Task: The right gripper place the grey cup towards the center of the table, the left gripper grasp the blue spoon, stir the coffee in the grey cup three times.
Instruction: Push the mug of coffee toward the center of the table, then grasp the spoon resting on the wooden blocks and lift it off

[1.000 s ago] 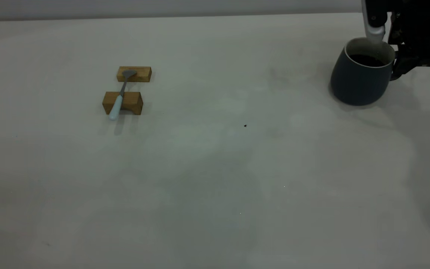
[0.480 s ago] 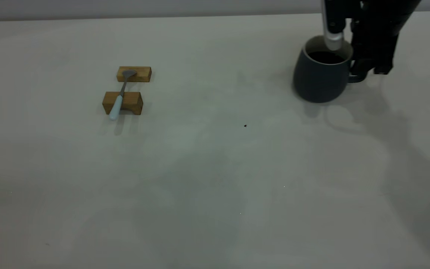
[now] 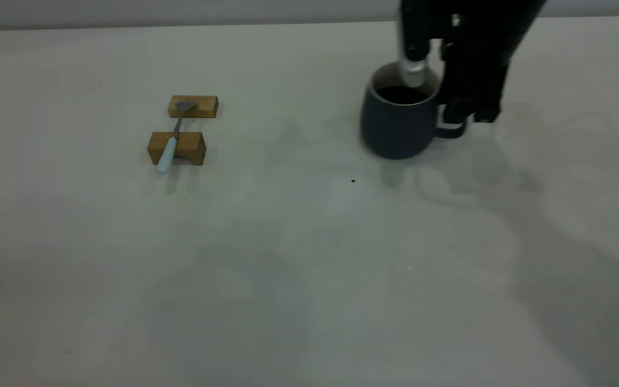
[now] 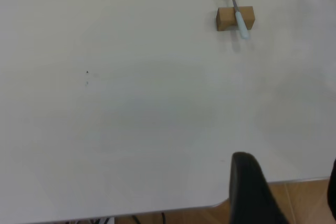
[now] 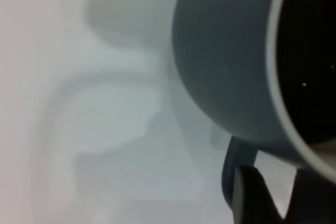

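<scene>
Grey cup [image 3: 400,121] of dark coffee [image 3: 401,94], held at the handle by the right claw [image 3: 432,80].
Blue spoon [image 3: 172,138] lies across two wooden blocks [image 3: 177,148] far left; cannot tell whether the cup is still on the desk [image 3: 288,258].

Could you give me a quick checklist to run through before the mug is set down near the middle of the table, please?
1. Right pincer shut on the mug, fingers at the handle: ok.
2. Mug upright, coffee not spilled: ok.
3. Mug near the table's middle: not ok, it is right of centre.
4. Mug base on the surface or lifted: cannot tell.
5. Spoon resting across the two wooden blocks: ok.
6. Left pincer clear of the mug's path, at the table edge: ok.
</scene>
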